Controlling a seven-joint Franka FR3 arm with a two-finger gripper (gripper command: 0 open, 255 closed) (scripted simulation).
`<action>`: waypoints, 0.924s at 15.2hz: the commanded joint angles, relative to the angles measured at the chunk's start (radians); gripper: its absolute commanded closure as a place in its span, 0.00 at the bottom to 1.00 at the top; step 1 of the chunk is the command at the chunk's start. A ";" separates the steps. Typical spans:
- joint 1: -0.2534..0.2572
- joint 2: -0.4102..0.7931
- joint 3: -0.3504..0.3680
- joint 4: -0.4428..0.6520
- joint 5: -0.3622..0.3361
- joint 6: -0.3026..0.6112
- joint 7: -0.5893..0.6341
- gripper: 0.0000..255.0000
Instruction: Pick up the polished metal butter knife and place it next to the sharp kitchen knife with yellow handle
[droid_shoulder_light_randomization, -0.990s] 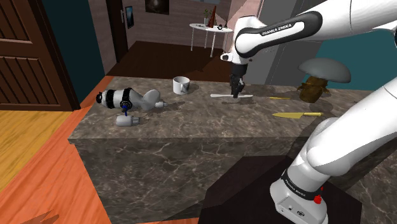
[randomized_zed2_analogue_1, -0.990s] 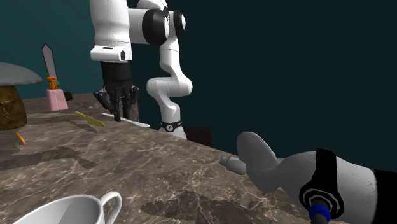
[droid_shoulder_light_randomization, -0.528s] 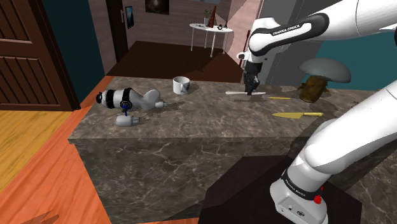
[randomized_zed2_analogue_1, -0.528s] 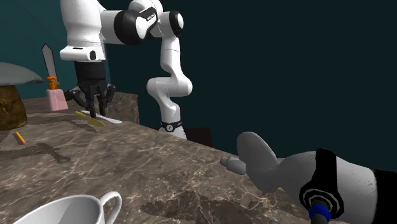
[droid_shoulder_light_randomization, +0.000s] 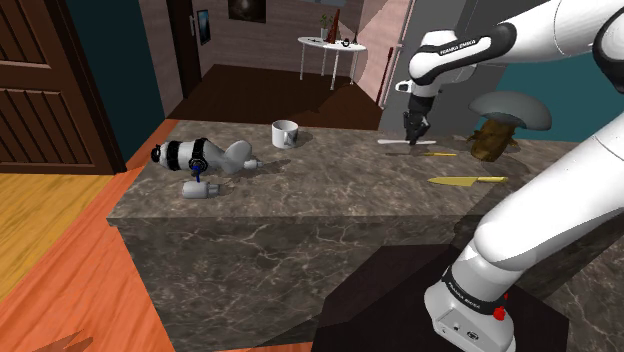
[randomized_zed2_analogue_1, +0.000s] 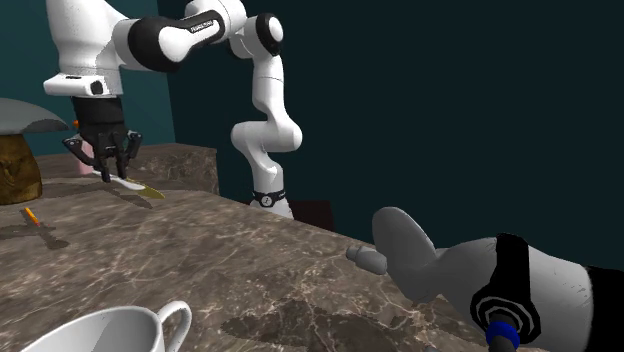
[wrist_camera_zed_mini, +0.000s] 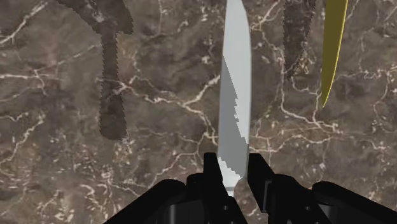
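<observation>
My gripper (wrist_camera_zed_mini: 234, 175) is shut on a pale grey butter knife (wrist_camera_zed_mini: 234, 95), clasping it near its middle, with the blade reaching out ahead of the fingers. The knife (droid_shoulder_light_randomization: 398, 143) hangs level just above the dark marble counter (droid_shoulder_light_randomization: 330, 200), and its shadow falls on the stone. The yellow kitchen knife (droid_shoulder_light_randomization: 468, 181) lies flat on the counter, nearer the stand than my gripper (droid_shoulder_light_randomization: 413, 132). Its yellow blade (wrist_camera_zed_mini: 333, 44) shows beside the butter knife. In the second exterior view my gripper (randomized_zed2_analogue_1: 103, 165) hovers just in front of the yellow knife (randomized_zed2_analogue_1: 140, 187).
A small orange pencil (droid_shoulder_light_randomization: 438, 154) lies just to the right of the gripper in the shoulder view. A brown mushroom-shaped object (droid_shoulder_light_randomization: 500, 122) stands at the counter's far right. A white mug (droid_shoulder_light_randomization: 285, 133) and a lying grey bottle with black bands (droid_shoulder_light_randomization: 205, 157) are toward the shoulder view's left.
The gripper has carried the butter knife to the shoulder view's right, away from the mug and toward the yellow knife and the pencil. Nothing else has moved.
</observation>
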 joint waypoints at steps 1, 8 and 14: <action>-0.016 0.030 -0.035 0.031 0.002 0.005 -0.055 1.00; -0.056 0.130 -0.122 0.101 0.033 0.044 -0.199 1.00; -0.058 0.166 -0.131 0.051 0.046 0.127 -0.205 1.00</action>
